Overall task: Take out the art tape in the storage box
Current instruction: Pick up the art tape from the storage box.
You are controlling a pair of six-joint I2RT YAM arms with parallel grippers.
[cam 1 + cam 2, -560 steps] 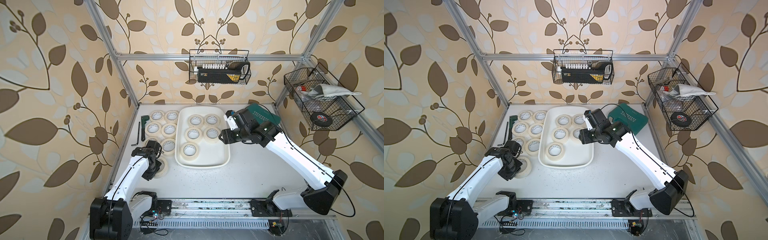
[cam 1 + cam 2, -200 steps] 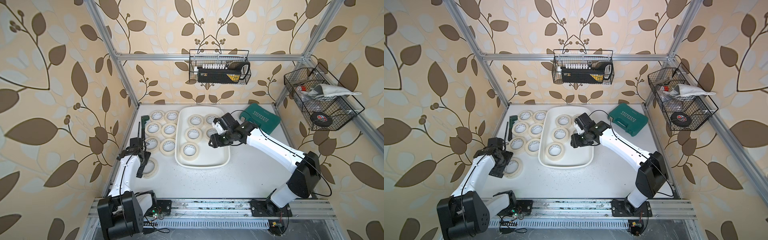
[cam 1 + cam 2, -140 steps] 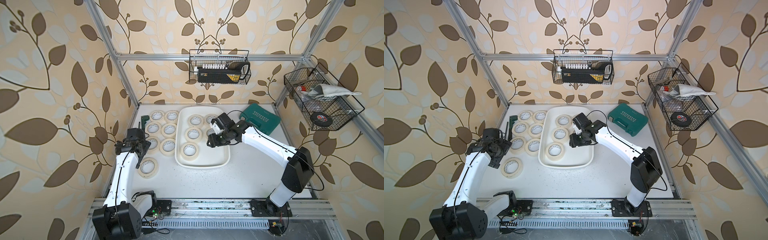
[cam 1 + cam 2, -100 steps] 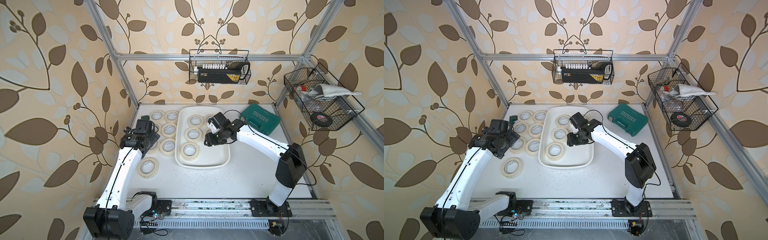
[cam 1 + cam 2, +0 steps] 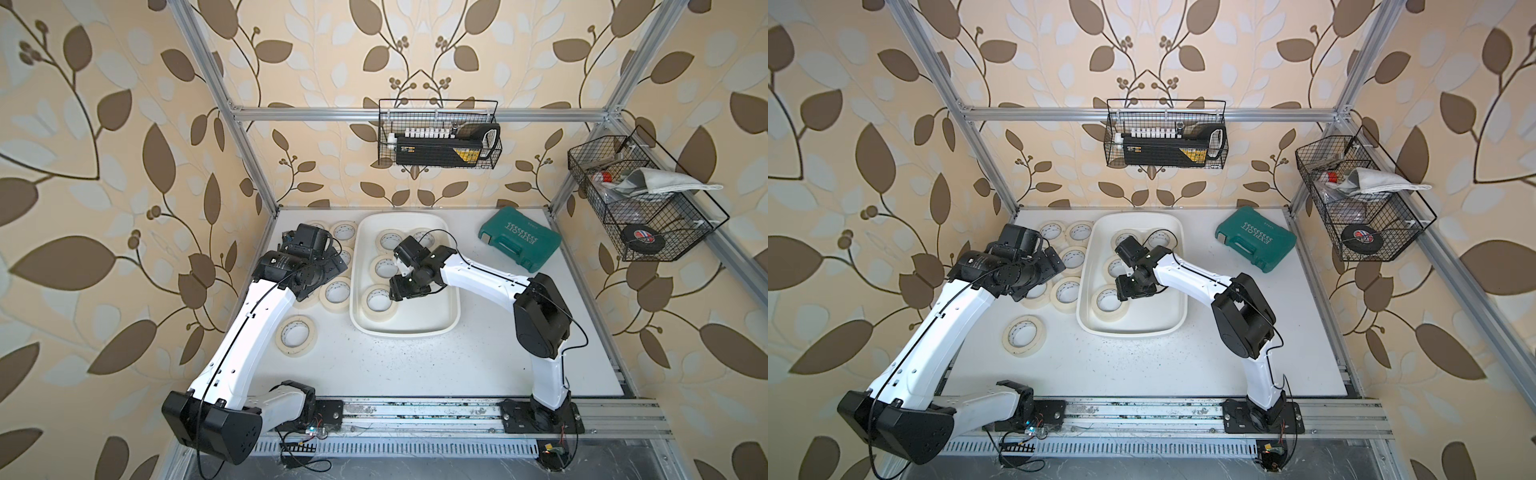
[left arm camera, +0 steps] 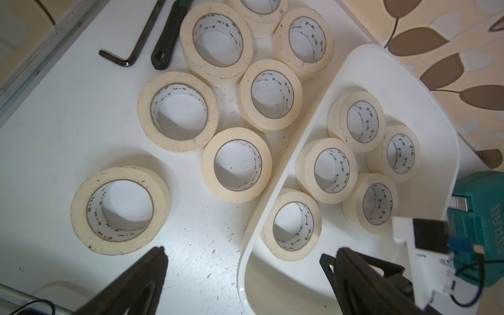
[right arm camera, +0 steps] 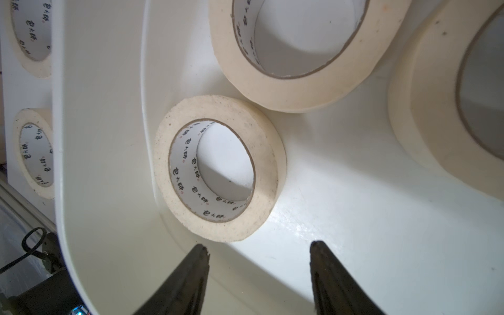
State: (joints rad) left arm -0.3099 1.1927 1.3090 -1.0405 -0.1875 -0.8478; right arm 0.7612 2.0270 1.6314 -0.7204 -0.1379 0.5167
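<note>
Robot with two arms, part way through lifting art tape [image 6: 293, 195] out of a white storage box [image 5: 405, 330].

The step in hand looks like the right gripper [image 7: 259, 246] closing in on the nearest roll [image 7: 215, 107]. This roll lies flat just ahead of the tips, close against the box wall on the side of one jaw. The gap between the jaws looks too narrow to span the whole ring. A sound grip would probably put one fingertip down into the printed core. The other fingertip would go outside the cream band, on the side away from the wall, where there is room. Then pinch, lift straight up clear of the flared rim, and avoid nudging the second roll [image 7: 300, 95] just beyond.

The right jaws are about half open and empty. They touch nothing and hover low over the box floor.

Past those two rolls, more lie flat in the box, five in all in the left wrist view. Beyond the box wall, seven rolls [image 6: 236, 134] already rest on the table [image 6: 68, 122].

The left gripper [image 6: 244, 253] is spread fully wide and holds nothing. It is raised well above the surface, with one jaw over the table and the other over the box.

Farthest off, a teal case [image 5: 519, 243] sits well apart from both grippers.
</note>
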